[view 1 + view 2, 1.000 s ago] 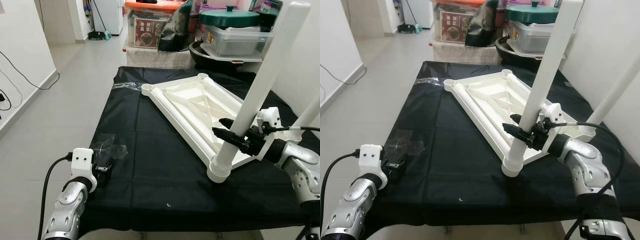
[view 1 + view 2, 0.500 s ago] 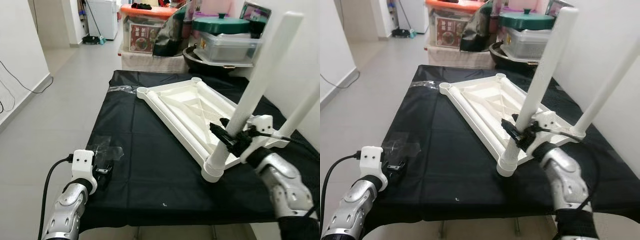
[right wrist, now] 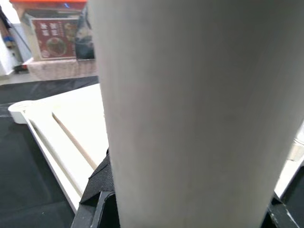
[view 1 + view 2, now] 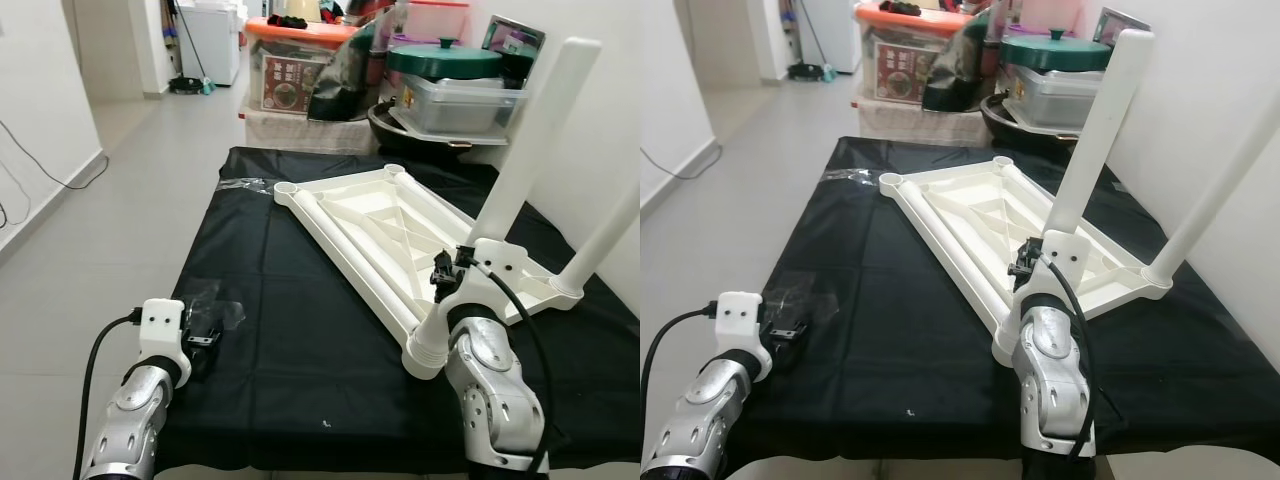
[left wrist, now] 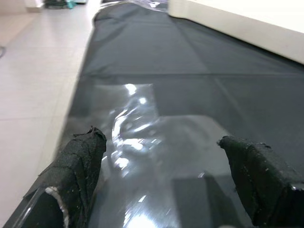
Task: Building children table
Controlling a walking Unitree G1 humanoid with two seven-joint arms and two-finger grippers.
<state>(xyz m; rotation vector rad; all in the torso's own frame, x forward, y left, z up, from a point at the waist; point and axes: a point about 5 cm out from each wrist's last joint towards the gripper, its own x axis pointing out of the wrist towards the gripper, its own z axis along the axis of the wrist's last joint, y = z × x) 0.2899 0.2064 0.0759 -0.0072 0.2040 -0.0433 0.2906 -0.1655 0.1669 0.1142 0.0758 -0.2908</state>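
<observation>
white table top (image 4: 385,225) upside down on the black-covered surface (image 4: 290,330), lying diagonally across the middle and right part. one white leg (image 4: 500,215) standing up, slightly tilted, from the near corner socket (image 4: 425,352); a second leg (image 4: 605,240) rising from the right corner. far corner sockets (image 4: 284,187) open, no legs in them. right tool (image 4: 447,278) at the near leg's lower part, black fingers (image 3: 97,187) clamped on the leg from both sides. left tool (image 5: 161,180) low over the near left edge of the surface, fingers (image 5: 78,161) apart, above a crinkled clear plastic sheet (image 4: 215,310). beyond the surface, storage boxes (image 4: 300,60) and a green-lidded pot (image 4: 445,60) on clear bins.
</observation>
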